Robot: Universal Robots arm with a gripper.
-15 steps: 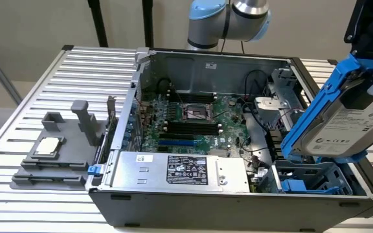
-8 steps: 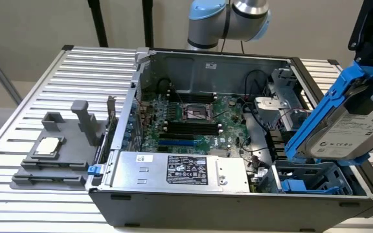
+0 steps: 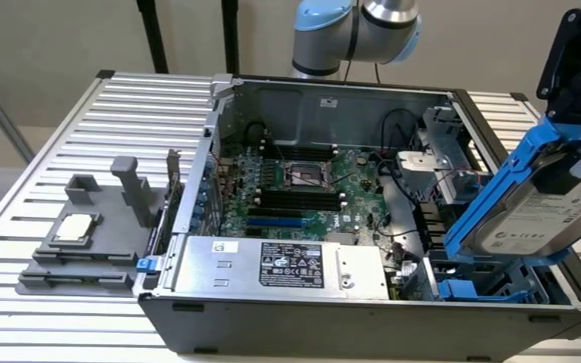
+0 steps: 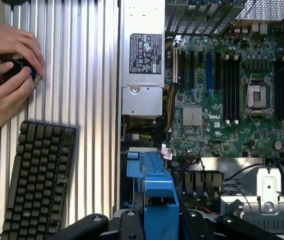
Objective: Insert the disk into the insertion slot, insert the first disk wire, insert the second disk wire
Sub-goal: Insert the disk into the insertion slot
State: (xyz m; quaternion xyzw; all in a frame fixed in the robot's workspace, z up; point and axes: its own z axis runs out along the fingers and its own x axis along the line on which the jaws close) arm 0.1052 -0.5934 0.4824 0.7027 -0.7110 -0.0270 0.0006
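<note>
Claw [image 3: 579, 130]: clamped partway shut on the disk [image 3: 532, 215], gripping its blue carrier [image 4: 154, 186] between the jaws.
Disk: in the claw, tilted and clear of the case, label facing out.
Insertion slot [image 3: 484, 289]: just below the claw, with the disk's lower edge near its mouth but not in it.
Progress: the disk is held over the slot. It is not seated, and I judge neither wire is attached.
Farther out: power supply [image 3: 281, 265], a person's hands [image 4: 4, 65], keyboard [image 4: 37, 175].
</note>
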